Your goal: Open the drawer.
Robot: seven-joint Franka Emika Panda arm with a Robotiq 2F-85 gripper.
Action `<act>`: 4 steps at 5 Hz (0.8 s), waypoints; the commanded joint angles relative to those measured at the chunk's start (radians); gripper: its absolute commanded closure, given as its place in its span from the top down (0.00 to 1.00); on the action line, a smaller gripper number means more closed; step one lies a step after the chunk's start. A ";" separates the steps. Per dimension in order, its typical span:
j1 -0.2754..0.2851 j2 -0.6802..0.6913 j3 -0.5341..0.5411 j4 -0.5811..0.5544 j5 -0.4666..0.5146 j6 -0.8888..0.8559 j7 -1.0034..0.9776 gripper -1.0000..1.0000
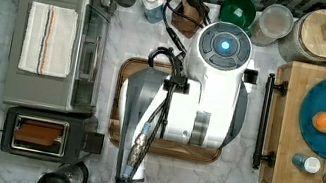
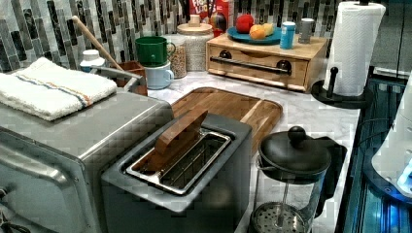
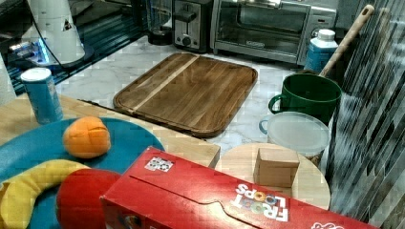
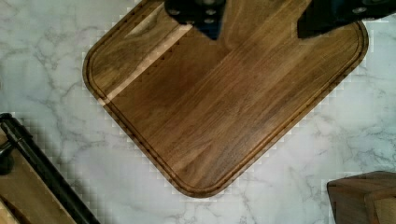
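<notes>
Drawer [image 2: 260,65] shut — gripper [image 4: 257,21] open above tray [image 4: 224,102].

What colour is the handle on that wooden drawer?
Black; the handle on the drawer shows best in the left view.

A glossy white, rounded robot arm [image 1: 183,110] is seen, capped by a grey disc with a glowing blue light [image 1: 224,45]. Black cables [image 1: 155,120] are strapped along it with metal connectors.
</notes>
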 commanded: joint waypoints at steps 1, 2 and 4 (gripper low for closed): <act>-0.005 0.001 0.005 0.000 0.000 0.000 -0.001 1.00; -0.004 0.001 0.004 0.000 0.000 0.000 -0.001 1.00; -0.032 0.008 -0.015 -0.036 0.032 0.071 -0.141 1.00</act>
